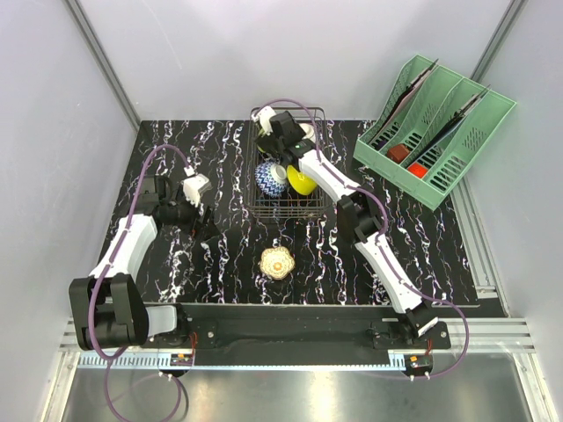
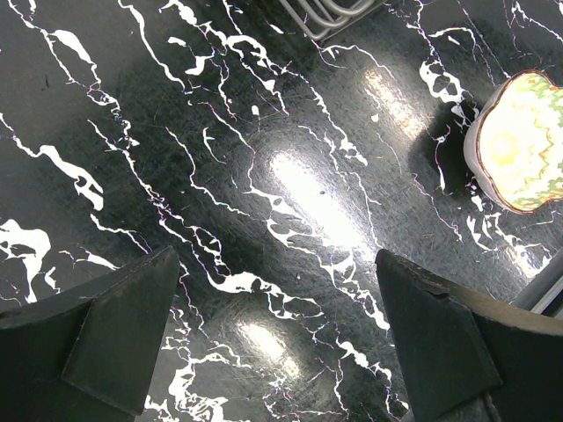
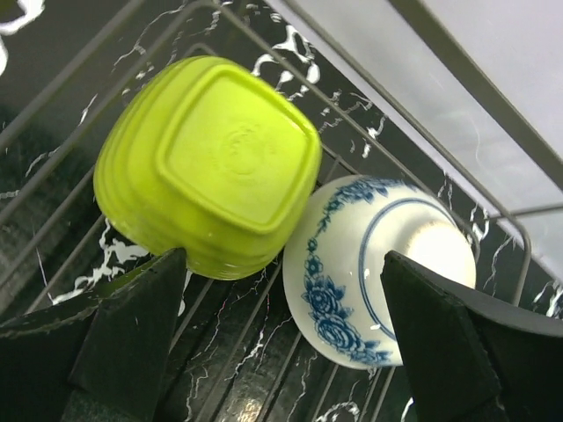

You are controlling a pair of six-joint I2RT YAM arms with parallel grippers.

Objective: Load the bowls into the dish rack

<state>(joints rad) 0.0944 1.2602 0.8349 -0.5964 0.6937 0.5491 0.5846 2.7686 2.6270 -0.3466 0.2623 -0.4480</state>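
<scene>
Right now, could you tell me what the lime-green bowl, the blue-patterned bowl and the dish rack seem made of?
Lime-green bowl: probably plastic or melamine; satin, even colour, moulded mark on its base.
Blue-patterned bowl: likely glazed ceramic; glossy white with painted flowers.
Dish rack: thin metal wire, smooth grey finish.

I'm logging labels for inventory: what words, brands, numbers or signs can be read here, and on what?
No text can be read.
Lime-green bowl: a round embossed stamp on its base, too faint to read.
Blue-patterned bowl: painted flowers only, no lettering.
</scene>
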